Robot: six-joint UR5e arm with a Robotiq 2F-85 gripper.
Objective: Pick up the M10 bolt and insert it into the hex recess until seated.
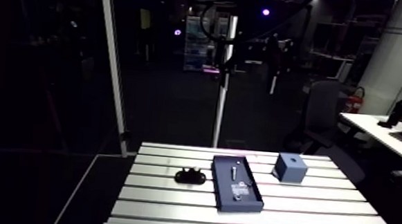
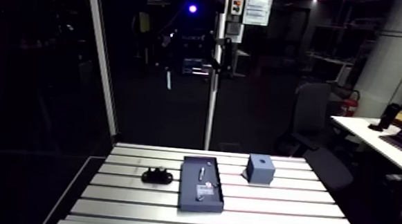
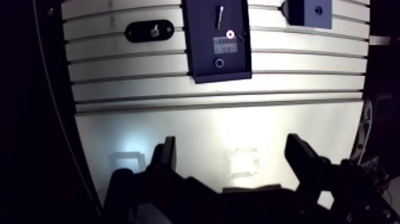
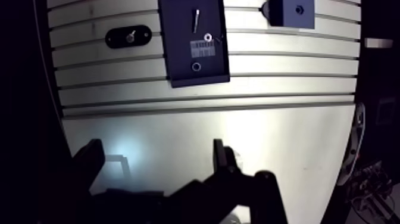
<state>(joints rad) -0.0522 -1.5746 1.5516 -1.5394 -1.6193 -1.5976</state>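
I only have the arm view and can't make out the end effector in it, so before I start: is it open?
Observer: Yes. In the wrist view the end effector has its fingers apart, nothing between them.
Operator: Where is it relative to the tray?
Observer: Over bare table; the dark tray lies ahead of it, untouched.
Operator: Anything beside the bolt in there?
Observer: A pale washer and a dark ring lie near the bolt.

Bolt point(image 1: 234, 170) in tray point(image 1: 223, 193) on table point(image 1: 320, 212), block point(image 1: 290, 168) right, fixture point(image 1: 192, 176) left
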